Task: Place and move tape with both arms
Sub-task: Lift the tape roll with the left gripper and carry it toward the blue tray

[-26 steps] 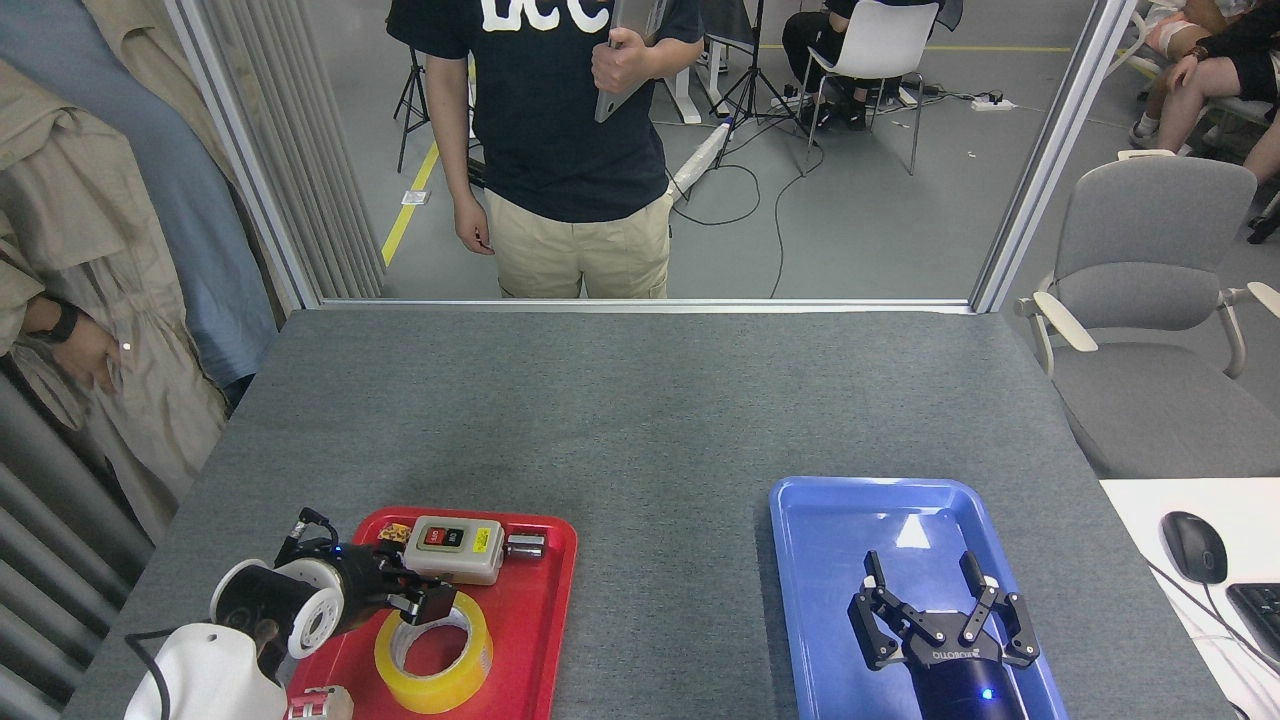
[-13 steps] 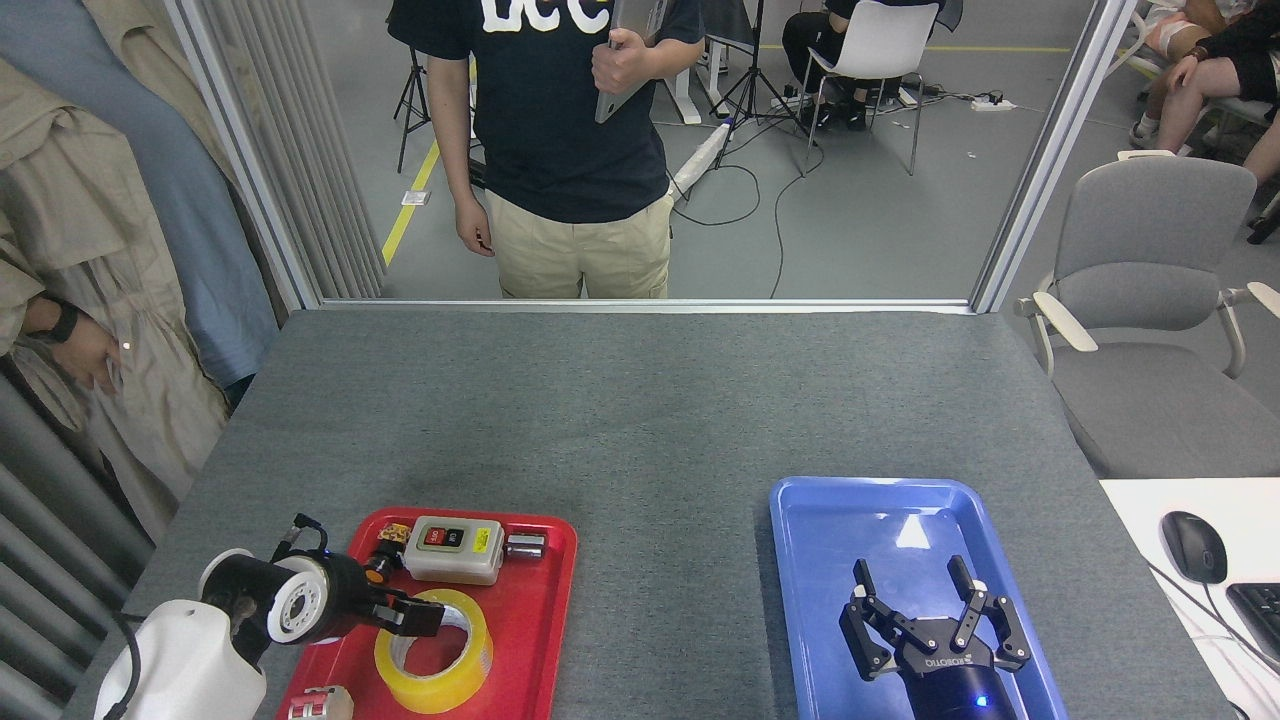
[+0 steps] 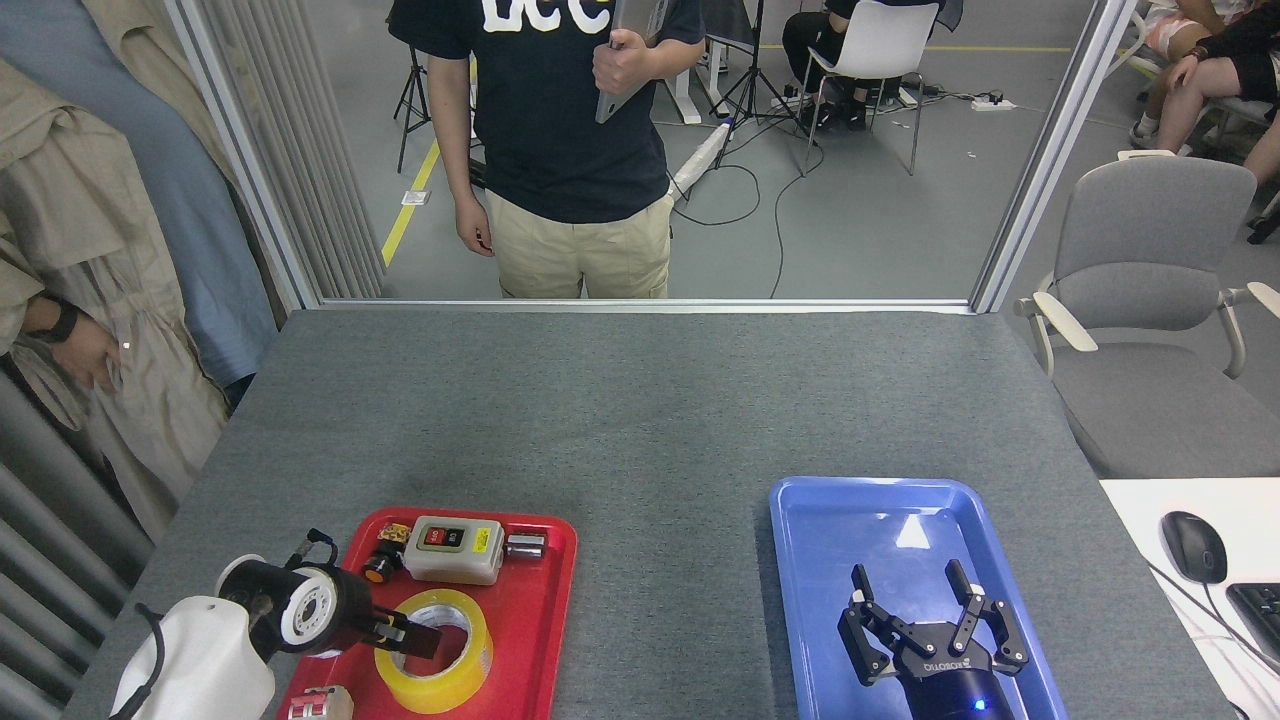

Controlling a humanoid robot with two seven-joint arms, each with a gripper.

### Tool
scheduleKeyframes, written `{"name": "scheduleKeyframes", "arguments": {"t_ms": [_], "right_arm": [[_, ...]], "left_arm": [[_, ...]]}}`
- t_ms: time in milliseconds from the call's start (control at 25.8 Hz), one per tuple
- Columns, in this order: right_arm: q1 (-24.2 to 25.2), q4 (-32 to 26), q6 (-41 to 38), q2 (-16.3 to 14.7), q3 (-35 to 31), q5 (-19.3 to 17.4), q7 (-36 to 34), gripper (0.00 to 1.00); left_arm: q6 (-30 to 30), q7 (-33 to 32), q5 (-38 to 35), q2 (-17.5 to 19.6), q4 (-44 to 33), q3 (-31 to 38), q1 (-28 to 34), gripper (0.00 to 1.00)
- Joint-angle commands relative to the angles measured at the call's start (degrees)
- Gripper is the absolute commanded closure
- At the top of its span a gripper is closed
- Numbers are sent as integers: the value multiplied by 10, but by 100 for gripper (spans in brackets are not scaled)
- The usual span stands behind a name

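**Left pincer at the tape, right pincer spread over the blue tray**

At the lower left of the frame, your left pincer (image 3: 412,637) reaches into the tape (image 3: 435,650), which lies flat in the red tray (image 3: 545,620). You cannot tell whether it grips the roll. Behind the roll sits a beige switch box (image 3: 455,549). At the lower right, your right pincer (image 3: 908,592) hangs spread and empty over the blue tray (image 3: 830,520) on the grey tabletop (image 3: 640,420).

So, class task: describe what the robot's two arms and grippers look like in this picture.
The left arm has a white shell, a black-and-white ringed wrist and thin black cable; its black gripper shows little detail. The right gripper is black, two-fingered with linkage bars, white lettering and a blue light.
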Motion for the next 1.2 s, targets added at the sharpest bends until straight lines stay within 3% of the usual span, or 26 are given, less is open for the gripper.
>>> {"name": "scheduleKeyframes", "arguments": {"t_ms": [0,310,349,697,852,968,1162], "right_arm": [[0,1,0,-1,0,0,-1,0],[0,1,0,-2,1,1,-10,0],[0,1,0,-5,1,2,-11,0],[1,16,0,-9,8,10,-11,0],[1,19,0,-10,8,10,-12,0],[2,22,-2,-9,8,7,-12,0],[12,19,-31,-7,9,8,-31,0]], "left_arm": [[0,-1,-16,-2,13,-3,-3,4],[-68,-28,-40,-5,16,-26,-18,93],[-72,-30,-40,-6,17,-26,-21,100],[-107,-31,-6,-15,12,-5,-34,100],[-145,-19,166,-22,11,61,-34,100],[-221,5,297,-43,16,90,-34,100],[-335,52,322,-73,5,80,-32,100]]}}
